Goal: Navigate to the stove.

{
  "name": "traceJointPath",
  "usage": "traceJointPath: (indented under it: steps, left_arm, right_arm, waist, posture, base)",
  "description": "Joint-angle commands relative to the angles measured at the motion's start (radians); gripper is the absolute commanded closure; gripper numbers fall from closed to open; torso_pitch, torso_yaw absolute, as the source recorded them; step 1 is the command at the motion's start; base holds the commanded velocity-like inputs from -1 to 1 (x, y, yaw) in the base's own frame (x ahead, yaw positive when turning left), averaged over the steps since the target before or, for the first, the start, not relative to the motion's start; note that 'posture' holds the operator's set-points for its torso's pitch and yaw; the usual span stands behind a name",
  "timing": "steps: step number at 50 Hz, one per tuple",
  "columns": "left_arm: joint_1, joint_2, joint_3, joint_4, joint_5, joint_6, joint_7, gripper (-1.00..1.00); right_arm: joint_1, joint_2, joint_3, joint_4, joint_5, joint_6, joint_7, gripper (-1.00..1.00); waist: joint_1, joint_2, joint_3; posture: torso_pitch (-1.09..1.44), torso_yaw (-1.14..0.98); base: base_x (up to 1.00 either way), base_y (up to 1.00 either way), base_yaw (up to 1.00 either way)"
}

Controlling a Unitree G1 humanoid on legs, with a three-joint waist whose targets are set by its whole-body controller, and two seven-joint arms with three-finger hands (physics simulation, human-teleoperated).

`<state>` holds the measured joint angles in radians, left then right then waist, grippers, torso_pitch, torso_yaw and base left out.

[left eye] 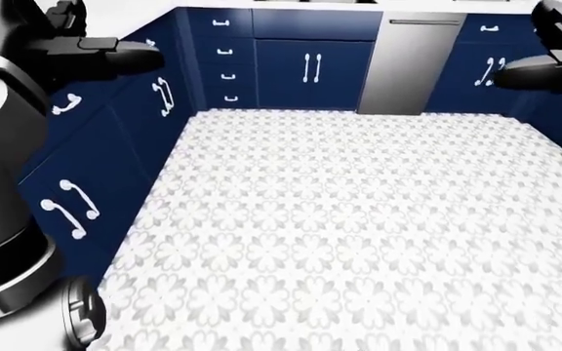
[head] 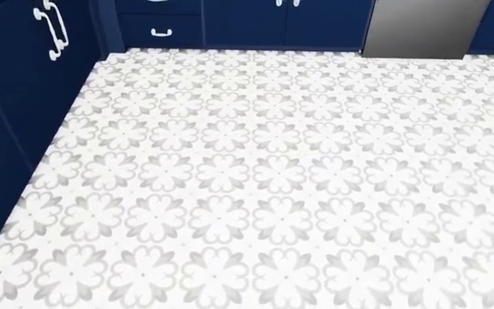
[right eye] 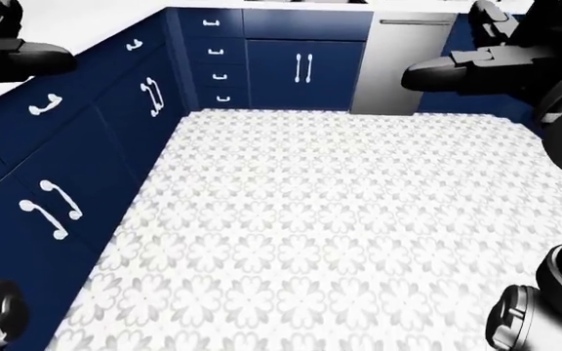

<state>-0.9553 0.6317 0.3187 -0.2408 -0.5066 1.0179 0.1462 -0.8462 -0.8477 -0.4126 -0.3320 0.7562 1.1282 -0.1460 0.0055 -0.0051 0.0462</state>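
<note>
No stove shows in any view. My left hand (left eye: 106,50) hangs at the top left of the left-eye view, fingers extended and empty. My right hand (right eye: 457,69) hangs at the top right of the right-eye view, fingers extended and empty. Both are held up above a patterned white and grey tile floor (head: 264,180). The head view looks down at the floor and shows neither hand.
Navy cabinets with white handles (left eye: 86,168) run along the left side under a white countertop (right eye: 76,29). More navy cabinets (left eye: 311,66) and a stainless dishwasher panel (left eye: 413,62) line the top. Navy cabinets (left eye: 486,69) continue at the top right.
</note>
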Motion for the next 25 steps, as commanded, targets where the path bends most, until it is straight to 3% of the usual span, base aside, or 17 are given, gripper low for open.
traceJointPath:
  steps: [1, 3, 4, 5, 6, 7, 8, 10, 15, 17, 18, 19, 21, 25]
  left_arm:
    - [-0.031, 0.01, 0.004, -0.025, -0.005, -0.024, -0.001, -1.0]
    - [-0.034, 0.011, 0.002, -0.024, -0.005, -0.024, -0.001, -1.0]
    - [-0.035, 0.01, 0.002, -0.02, -0.004, -0.027, -0.002, -1.0]
    - [-0.034, 0.011, 0.003, -0.02, -0.003, -0.027, -0.003, -1.0]
    - [-0.033, 0.012, 0.004, -0.022, -0.004, -0.025, -0.002, -1.0]
    - [-0.033, 0.012, 0.005, -0.021, -0.005, -0.025, -0.003, -1.0]
    - [-0.032, 0.012, 0.004, -0.023, -0.004, -0.026, -0.003, -1.0]
    - [-0.025, 0.007, -0.002, -0.021, 0.001, -0.035, -0.005, -1.0]
    - [-0.026, 0.009, 0.007, -0.027, -0.004, -0.026, -0.005, -1.0]
    - [-0.025, 0.008, 0.008, -0.034, -0.007, -0.022, -0.002, -1.0]
    - [-0.023, 0.008, 0.009, -0.037, -0.009, -0.02, -0.001, -1.0]
    - [-0.024, 0.009, 0.009, -0.039, -0.01, -0.019, 0.0, -1.0]
    - [-0.03, 0.015, 0.014, -0.038, -0.016, -0.014, 0.0, -1.0]
    - [-0.035, 0.019, 0.011, -0.019, -0.015, -0.025, 0.0, -1.0]
  right_arm:
    - [-0.02, -0.017, -0.019, -0.008, -0.011, -0.035, -0.004, -1.0]
    - [-0.021, -0.018, -0.018, -0.006, -0.013, -0.035, -0.003, -1.0]
    - [-0.019, -0.017, -0.017, -0.005, -0.015, -0.038, -0.002, -1.0]
    - [-0.02, -0.016, -0.017, -0.007, -0.013, -0.035, -0.003, -1.0]
    - [-0.02, -0.015, -0.017, -0.008, -0.014, -0.035, -0.003, -1.0]
    - [-0.018, -0.013, -0.016, -0.009, -0.016, -0.036, -0.004, -1.0]
    - [-0.017, -0.011, -0.014, -0.011, -0.017, -0.036, -0.005, -1.0]
    - [-0.016, -0.008, -0.013, -0.012, -0.019, -0.036, -0.003, -1.0]
    - [-0.014, -0.006, -0.018, -0.021, -0.021, -0.029, -0.003, -1.0]
    - [-0.013, -0.002, -0.018, -0.028, -0.02, -0.027, -0.005, -1.0]
    - [-0.015, -0.002, -0.019, -0.03, -0.018, -0.024, -0.006, -1.0]
    - [-0.017, -0.005, -0.025, -0.035, -0.012, -0.015, -0.009, -1.0]
    - [-0.017, -0.009, -0.025, -0.031, -0.012, -0.019, -0.008, -1.0]
    - [-0.015, 0.001, -0.012, -0.025, -0.022, -0.028, -0.006, -1.0]
  waist:
    - [-0.004, 0.004, -0.019]
    - [0.001, -0.027, -0.019]
    - [0.003, -0.053, -0.023]
    - [0.003, -0.093, -0.033]
    - [-0.003, -0.054, -0.022]
    - [0.001, -0.065, -0.022]
    - [-0.001, -0.062, -0.025]
    - [-0.001, -0.042, -0.028]
    - [0.001, 0.007, -0.009]
    - [-0.002, 0.047, -0.012]
    - [-0.003, 0.081, -0.024]
    - [-0.002, 0.063, -0.022]
    - [-0.004, 0.063, -0.017]
    - [-0.006, 0.032, -0.023]
  posture:
    - [0.0, 0.0]
    - [0.0, 0.0]
    - [0.0, 0.0]
    - [0.0, 0.0]
    - [0.0, 0.0]
    - [0.0, 0.0]
    - [0.0, 0.0]
    - [0.0, 0.0]
    - [0.0, 0.0]
    - [0.0, 0.0]
    - [0.0, 0.0]
    - [0.0, 0.0]
    - [0.0, 0.0]
    - [0.0, 0.0]
  base:
    - [0.0, 0.0, -0.18]
    - [0.0, 0.0, -0.17]
    - [0.0, 0.0, -0.17]
    - [0.0, 0.0, -0.18]
    - [0.0, 0.0, -0.17]
    - [0.0, 0.0, -0.18]
    - [0.0, 0.0, -0.18]
    - [0.0, 0.0, -0.17]
    - [0.0, 0.0, -0.17]
    - [0.0, 0.0, -0.18]
    - [0.0, 0.0, -0.16]
    - [0.0, 0.0, -0.17]
    - [0.0, 0.0, -0.17]
    - [0.0, 0.0, -0.17]
